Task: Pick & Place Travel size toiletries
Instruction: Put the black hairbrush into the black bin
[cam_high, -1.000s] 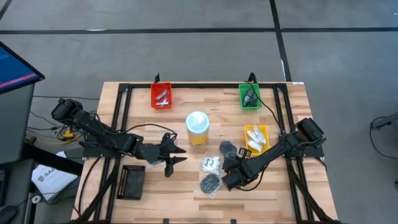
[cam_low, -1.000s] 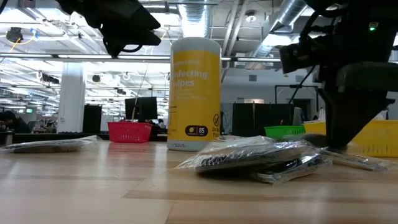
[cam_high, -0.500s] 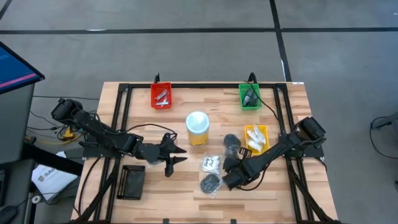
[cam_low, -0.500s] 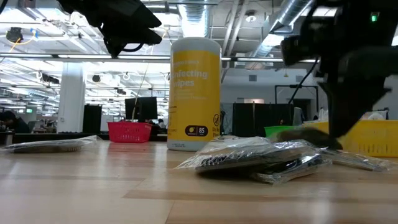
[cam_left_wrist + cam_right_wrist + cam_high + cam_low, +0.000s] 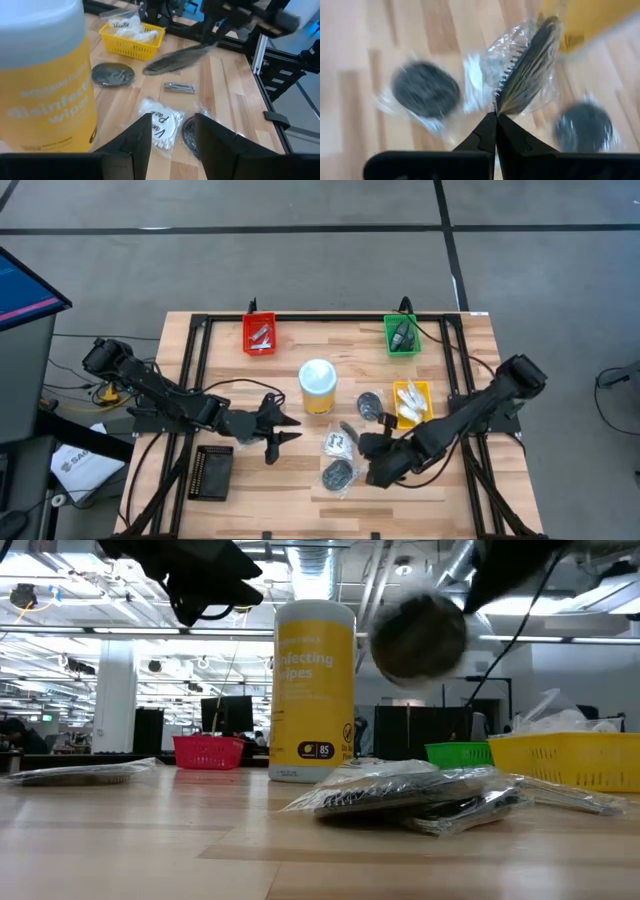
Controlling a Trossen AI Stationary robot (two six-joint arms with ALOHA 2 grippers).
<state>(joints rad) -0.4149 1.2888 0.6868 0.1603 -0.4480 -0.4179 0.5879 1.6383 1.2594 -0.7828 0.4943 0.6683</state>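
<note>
Held item: a dark round bristled brush in a clear crinkly bag (image 5: pixel 530 70) hung clear of the table, above the loose toiletries in front of the yellow tub.
Grip: my right gripper (image 5: pixel 495 116) had its fingers pressed fully together on one edge of the bag, with the brush standing out beyond the tips.
Risk: as I judged it, a pinch on thin plastic alone could slip or tear, and the swinging brush could drop among the white sachet with black print (image 5: pixel 337 442) and the bagged dark discs (image 5: pixel 339 474).
Nearby: the yellow mesh tray (image 5: pixel 424 392) sat just beyond; a low carry might have clipped its rim.
Other arm: my left gripper (image 5: pixel 283 431) waited partly open and empty beside the tall yellow tub with a white lid (image 5: pixel 318 385).
</note>
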